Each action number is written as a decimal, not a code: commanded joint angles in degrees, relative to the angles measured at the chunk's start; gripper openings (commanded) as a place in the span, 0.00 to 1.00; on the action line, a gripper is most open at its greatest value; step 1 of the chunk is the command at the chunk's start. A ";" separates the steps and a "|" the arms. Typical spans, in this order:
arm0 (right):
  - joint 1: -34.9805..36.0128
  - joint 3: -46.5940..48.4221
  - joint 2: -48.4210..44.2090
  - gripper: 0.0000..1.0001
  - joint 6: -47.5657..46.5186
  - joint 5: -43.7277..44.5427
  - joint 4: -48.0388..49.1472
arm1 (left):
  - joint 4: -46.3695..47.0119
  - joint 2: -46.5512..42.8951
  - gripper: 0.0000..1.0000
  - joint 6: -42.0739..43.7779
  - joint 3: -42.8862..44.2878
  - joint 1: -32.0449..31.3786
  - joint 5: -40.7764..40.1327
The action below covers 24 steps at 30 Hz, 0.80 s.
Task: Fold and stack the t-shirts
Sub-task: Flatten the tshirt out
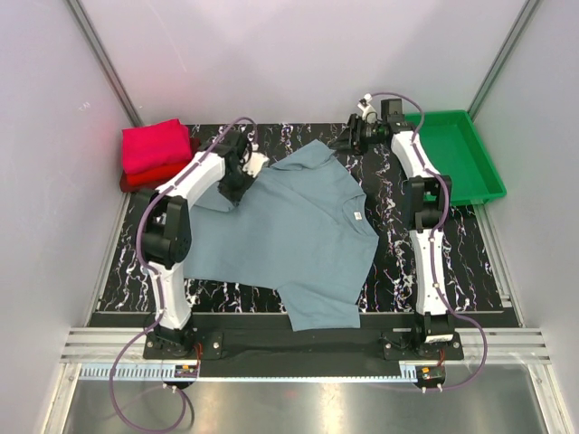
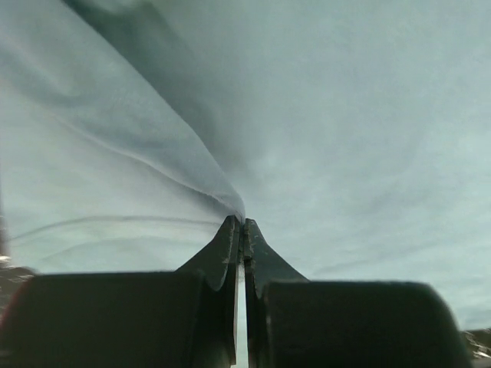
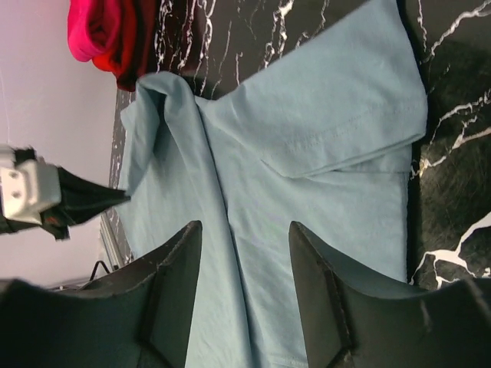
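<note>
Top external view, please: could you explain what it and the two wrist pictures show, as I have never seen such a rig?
It looks down from above on two robot arms, the left arm and the right arm, bolted at the near edge of a black marbled table. A grey-blue t-shirt lies spread on it. At the far left a folded pink shirt sits on a red one, and at the far right is a green tray. The other two pictures come from a camera on each wrist, looking past that arm's own fingers. The left gripper is shut on a fold of the grey-blue cloth. The right gripper is open by the shirt's far edge and holds nothing.
</note>
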 commanded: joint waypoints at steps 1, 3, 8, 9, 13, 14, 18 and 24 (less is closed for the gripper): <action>0.48 2.20 -0.82 0.56 0.74 0.89 1.02 | 1.49 -4.09 0.00 -3.44 -3.41 -3.03 4.73; 0.91 -1.39 -1.62 0.57 -0.74 1.50 -1.17 | 2.10 -3.82 0.00 -4.06 -5.34 -3.57 5.52; 1.00 -8.43 -3.29 0.58 -5.58 4.05 -6.62 | 3.16 -0.92 0.00 -5.47 -5.71 -3.84 6.93; 1.00 -8.88 -3.47 0.57 -6.11 4.40 -7.15 | 3.60 -0.49 0.00 -5.55 -5.79 -3.84 6.93; 1.00 -10.73 -3.82 0.57 -7.08 6.77 -8.56 | 3.60 1.53 0.00 -6.25 -5.27 -3.84 7.80; 1.00 -11.52 -4.08 0.58 -7.17 8.35 -8.74 | 3.25 1.89 0.00 -6.34 -4.83 -3.84 8.42; 1.00 -13.72 -5.74 0.59 -8.48 12.66 -10.58 | 2.29 3.03 0.00 -6.08 -5.00 -4.19 8.86; 0.30 -21.62 -11.19 0.59 -10.16 17.41 -12.43 | 2.28 1.99 0.00 -6.61 -8.43 -5.15 9.82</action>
